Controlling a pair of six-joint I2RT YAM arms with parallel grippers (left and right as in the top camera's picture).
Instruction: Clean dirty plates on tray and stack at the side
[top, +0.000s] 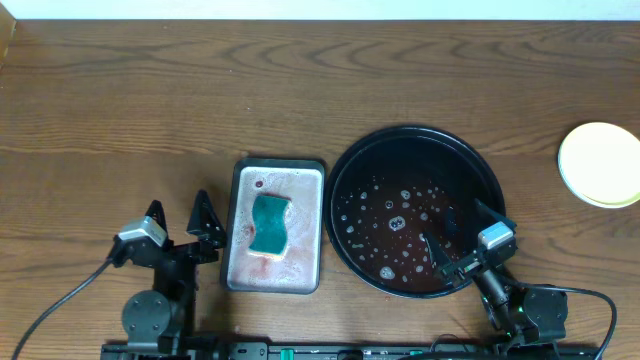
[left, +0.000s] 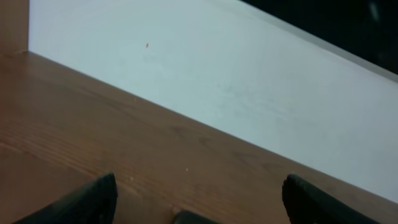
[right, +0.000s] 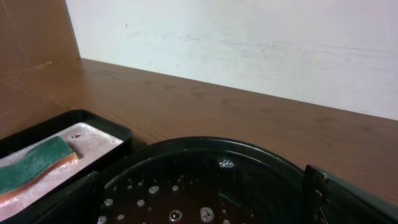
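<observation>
The tray (top: 345, 165) holds only suds, droplets and a reddish film; no plate lies in it. The plates (top: 600, 165) sit on the bare desk (top: 200, 90) well apart from the tray on its right side, partly cut off by the edge of the overhead view. Only a pale yellow top face with a lighter rim shows, so I cannot tell how many lie stacked beneath it.

Judging by the look, these are thin moulded plastic: light, stiff enough not to bend in a pinch, and not fragile. They lie very flat on the desk, and any leftover wash water would make the glossy surface slippery. The flat middle offers no hold. The raised rim is the place to take hold, one finger over the lip and one under it, preferably on the side facing the tray. A light plate may skate away when nudged from one side only. If it is a stack, a grip under the top lip alone should lift one plate without dragging the rest.

The right jaws hang over the tray's near-right rim, spread wide with nothing between them. The left jaws hang left of the tray, beyond the grey tray (top: 240, 200) with the teal sponge (top: 270, 225), also wide and empty, with bare desk showing between the fingers in the left wrist view.
</observation>
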